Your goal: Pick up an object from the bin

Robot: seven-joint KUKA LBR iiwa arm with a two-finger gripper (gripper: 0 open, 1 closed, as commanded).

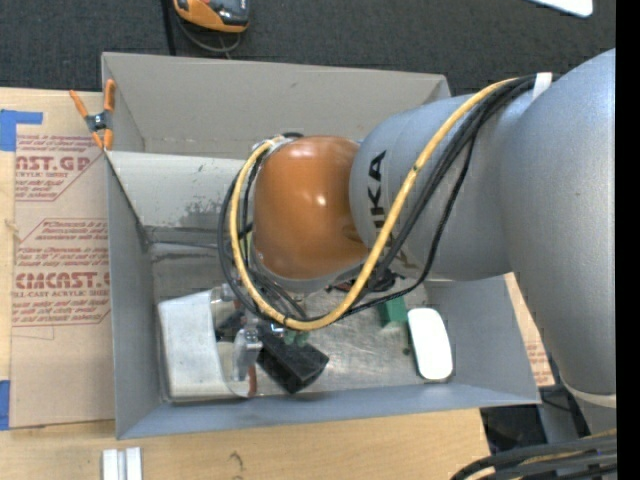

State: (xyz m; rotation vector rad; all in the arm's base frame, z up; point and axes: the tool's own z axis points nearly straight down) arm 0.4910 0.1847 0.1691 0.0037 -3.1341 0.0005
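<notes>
A grey metal bin (pixel 300 98) sits on a light wooden table (pixel 300 453), and the floor behind it is dark. A flat white box (pixel 188 346) lies on the bin's floor, close to the near wall. The big grey arm (pixel 500 188) reaches down into the bin, and its round orange cover (pixel 300 203) hangs above and to the right of the white box. Yellow and black cables (pixel 400 208) loop around the cover. The gripper (pixel 245 350) is low in the bin, right at the white box's right edge. I cannot tell if it is spread or pressed together, and I cannot see anything held in it. A chunky black thing (pixel 295 365) lies just to the right of the white box, next to the gripper. Farther right of the white box is a small green thing (pixel 390 314), and past that lies a smooth white oval thing (pixel 430 344)
</notes>
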